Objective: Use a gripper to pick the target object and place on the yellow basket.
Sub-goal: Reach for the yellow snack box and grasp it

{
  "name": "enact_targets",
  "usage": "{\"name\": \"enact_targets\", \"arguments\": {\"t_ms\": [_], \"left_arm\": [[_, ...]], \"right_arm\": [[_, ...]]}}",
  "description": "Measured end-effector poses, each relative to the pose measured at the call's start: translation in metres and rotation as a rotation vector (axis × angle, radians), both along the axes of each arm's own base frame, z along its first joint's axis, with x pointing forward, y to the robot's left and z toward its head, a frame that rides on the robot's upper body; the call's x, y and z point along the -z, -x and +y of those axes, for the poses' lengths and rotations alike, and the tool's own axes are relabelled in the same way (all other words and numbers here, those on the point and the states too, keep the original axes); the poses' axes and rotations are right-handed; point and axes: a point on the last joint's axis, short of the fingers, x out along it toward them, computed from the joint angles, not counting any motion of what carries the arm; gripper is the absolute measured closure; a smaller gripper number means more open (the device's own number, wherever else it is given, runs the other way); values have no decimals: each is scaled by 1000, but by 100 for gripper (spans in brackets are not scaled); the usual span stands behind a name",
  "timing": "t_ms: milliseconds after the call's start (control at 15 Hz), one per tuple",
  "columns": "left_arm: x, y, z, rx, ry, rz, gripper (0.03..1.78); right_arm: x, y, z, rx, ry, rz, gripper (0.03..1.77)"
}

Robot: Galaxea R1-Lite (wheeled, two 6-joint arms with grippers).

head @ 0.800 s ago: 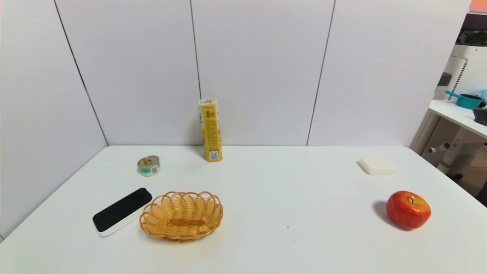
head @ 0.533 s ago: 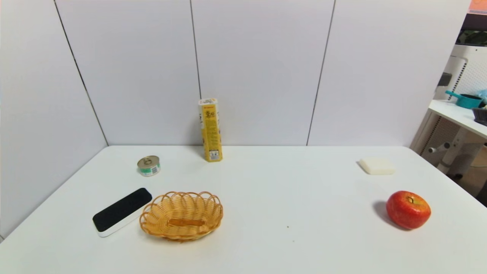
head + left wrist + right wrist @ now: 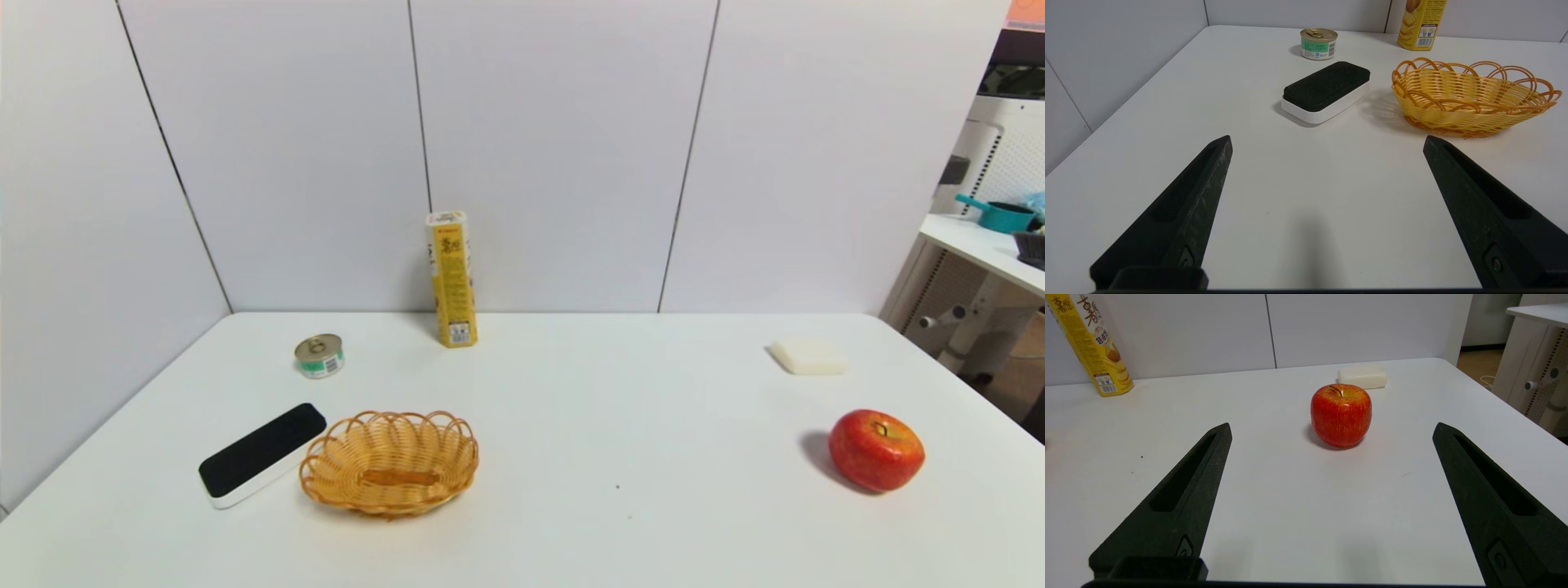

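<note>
- Left gripper (image 3: pixel 1327 139): jaws spread wide, empty, above the table (image 3: pixel 571 425) near its front-left edge.
- Right gripper (image 3: pixel 1331 426): jaws spread wide, empty, near the front-right edge, facing the apple (image 3: pixel 1341 415).
- Carton (image 3: pixel 451 278): upright at the table's back edge, against the wall.
- Yellow basket (image 3: pixel 389 461): front-left area, empty, just beside the eraser (image 3: pixel 261 453).

Left hand (image 3: pixel 1327 139), right hand (image 3: pixel 1331 426) agape

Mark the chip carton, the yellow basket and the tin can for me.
chip carton (image 3: pixel 451 278), head view, middle of its front face
yellow basket (image 3: pixel 390 431), head view, far looped rim
tin can (image 3: pixel 318 356), head view, its side
</note>
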Motion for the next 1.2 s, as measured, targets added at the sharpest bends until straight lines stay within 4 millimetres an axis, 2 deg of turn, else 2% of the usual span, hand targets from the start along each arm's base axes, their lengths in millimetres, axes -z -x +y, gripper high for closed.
{"name": "enact_targets", "arguments": {"t_ms": [333, 467, 667, 867, 1000, 1200], "left_arm": [[-2, -1, 0, -3, -39, 14, 12], [-18, -2, 0, -2, -51, 17, 12], [-76, -8, 0, 1, -59, -15, 12], [-154, -29, 0, 4, -92, -59, 12], [-198, -54, -1, 8, -129, -59, 12], [-246, -106, -3, 28, -183, -43, 12]], "right_arm": [[0, 0, 0, 1, 0, 0, 10], [0, 0, 0, 1, 0, 0, 10], [0, 0, 0, 0, 0, 0, 10], [0, 0, 0, 1, 0, 0, 10], [0, 0, 0, 1, 0, 0, 10], [0, 0, 0, 1, 0, 0, 10]]}}
